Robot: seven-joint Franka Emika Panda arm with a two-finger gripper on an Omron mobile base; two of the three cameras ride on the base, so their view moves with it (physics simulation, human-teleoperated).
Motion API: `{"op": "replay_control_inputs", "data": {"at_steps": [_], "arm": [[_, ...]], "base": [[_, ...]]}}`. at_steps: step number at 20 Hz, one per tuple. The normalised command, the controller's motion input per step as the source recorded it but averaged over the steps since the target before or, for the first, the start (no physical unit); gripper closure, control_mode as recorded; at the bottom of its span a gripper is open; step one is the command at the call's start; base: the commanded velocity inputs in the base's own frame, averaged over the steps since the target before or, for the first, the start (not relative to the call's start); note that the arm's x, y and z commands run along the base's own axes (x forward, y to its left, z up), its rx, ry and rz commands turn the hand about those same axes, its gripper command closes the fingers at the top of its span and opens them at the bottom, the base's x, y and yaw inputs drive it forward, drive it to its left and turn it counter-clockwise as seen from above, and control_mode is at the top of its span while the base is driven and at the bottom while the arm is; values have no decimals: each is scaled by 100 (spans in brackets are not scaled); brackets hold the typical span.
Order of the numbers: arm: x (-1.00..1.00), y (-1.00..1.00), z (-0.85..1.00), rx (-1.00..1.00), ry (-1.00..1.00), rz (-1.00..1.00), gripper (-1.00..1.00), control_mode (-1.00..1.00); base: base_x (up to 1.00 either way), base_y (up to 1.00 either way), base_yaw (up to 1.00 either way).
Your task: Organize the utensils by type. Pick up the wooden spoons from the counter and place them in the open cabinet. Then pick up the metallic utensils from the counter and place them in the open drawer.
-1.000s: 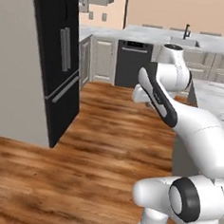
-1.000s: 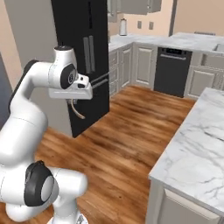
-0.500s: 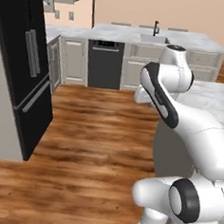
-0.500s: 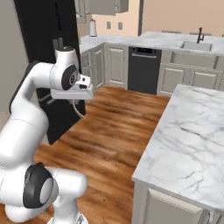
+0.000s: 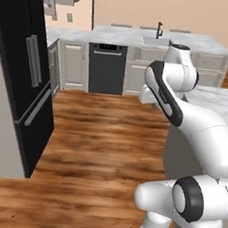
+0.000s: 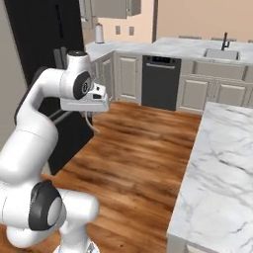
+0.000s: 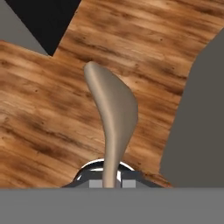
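My gripper (image 6: 90, 112) hangs over the wooden floor, shut on the handle of a slim grey-beige wooden spoon (image 6: 91, 124). The spoon dangles below the fingers. In the hand view the spoon (image 7: 113, 109) rises from between the fingertips of the gripper (image 7: 111, 181), its bowl pointing away over the floorboards. The white marble counter (image 6: 217, 163) of the island lies to the right of the arm, and its corner (image 5: 218, 102) shows behind the arm. The open cabinet and the open drawer are out of view.
A black fridge (image 5: 22, 75) stands at the left. A far counter run holds a sink with a dark tap (image 5: 158, 32) to the right of a black dishwasher (image 5: 106, 69). Wall cabinets (image 6: 113, 7) hang at the top. Wooden floor (image 5: 100, 134) spreads between the fridge and the island.
The whole scene has slid across both base views, so the base has turned or driven. The fridge sits farther left now. The gripper stays shut on the spoon in the same pose.
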Motion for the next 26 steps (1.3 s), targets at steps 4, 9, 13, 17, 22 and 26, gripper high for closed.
{"op": "replay_control_inputs", "data": {"at_steps": [4,9,13,17,22,26], "arm": [[0,0,0,0,0,0,100,100],[0,0,0,0,0,0,100,100],[0,0,0,0,0,0,100,100],[0,0,0,0,0,0,100,100],[0,0,0,0,0,0,100,100],[0,0,0,0,0,0,100,100]], "base": [[64,1,-7],[98,6,-2],[100,24,-3],[100,32,-3],[100,24,-4],[100,12,0]]}}
